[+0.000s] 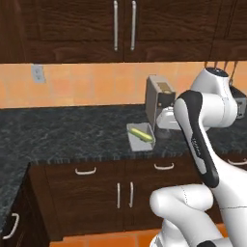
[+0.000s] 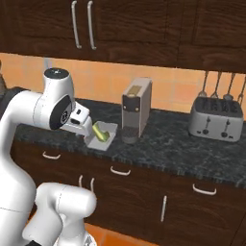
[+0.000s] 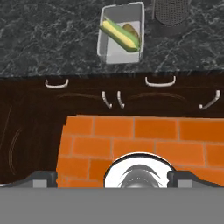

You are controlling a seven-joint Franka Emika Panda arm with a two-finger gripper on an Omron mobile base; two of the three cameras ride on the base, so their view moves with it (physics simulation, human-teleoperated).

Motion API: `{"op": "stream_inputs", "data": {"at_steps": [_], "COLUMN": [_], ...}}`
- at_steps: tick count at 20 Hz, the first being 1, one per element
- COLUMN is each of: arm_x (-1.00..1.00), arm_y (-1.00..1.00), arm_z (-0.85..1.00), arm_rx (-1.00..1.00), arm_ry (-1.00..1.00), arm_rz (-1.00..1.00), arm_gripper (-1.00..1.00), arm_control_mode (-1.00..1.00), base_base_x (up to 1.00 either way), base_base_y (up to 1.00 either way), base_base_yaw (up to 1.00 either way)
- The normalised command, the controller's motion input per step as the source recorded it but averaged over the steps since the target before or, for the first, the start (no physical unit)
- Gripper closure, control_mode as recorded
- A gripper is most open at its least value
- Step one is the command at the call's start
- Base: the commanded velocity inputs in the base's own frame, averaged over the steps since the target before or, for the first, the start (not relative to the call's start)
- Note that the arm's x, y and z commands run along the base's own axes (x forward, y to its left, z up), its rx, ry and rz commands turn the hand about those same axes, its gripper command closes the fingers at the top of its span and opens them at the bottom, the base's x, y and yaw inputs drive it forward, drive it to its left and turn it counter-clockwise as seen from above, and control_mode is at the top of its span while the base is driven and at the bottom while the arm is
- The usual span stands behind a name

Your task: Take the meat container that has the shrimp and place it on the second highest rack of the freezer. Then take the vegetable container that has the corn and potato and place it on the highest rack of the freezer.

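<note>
A grey coffee machine [image 2: 136, 108] stands on the dark stone counter [image 2: 182, 144]. A silver toaster [image 2: 215, 118] sits well apart on the same counter. Dark wooden cabinets [image 1: 120, 29] hang above; the orange brick floor [image 3: 140, 135] lies below.

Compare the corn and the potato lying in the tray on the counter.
The corn is a long yellow cob with green husk, lying slantwise and reaching almost across the vegetable container; the potato is a short brown lump. The corn shows whole, while the potato is partly hidden behind it. Both lie in the same grey tray, close together; whether they touch is hard to tell.
</note>
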Motion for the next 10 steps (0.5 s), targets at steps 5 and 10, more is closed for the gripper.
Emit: {"op": "stream_inputs", "data": {"at_steps": [5,10], "arm_x": [0.0,0.11], "arm_y": [0.0,0.03], "arm_z": [0.0,-0.21], "arm_rx": [0.0,0.0], "arm_ry": [0.0,0.02], "arm_rz": [0.0,-0.08], "arm_gripper": [-1.0,-1.0], "arm_control_mode": [1.0,-1.0], "base_base_x": [0.65,0.45], "base_base_y": [0.44,0.06], "base_base_yaw": [-0.43,-0.13]}}
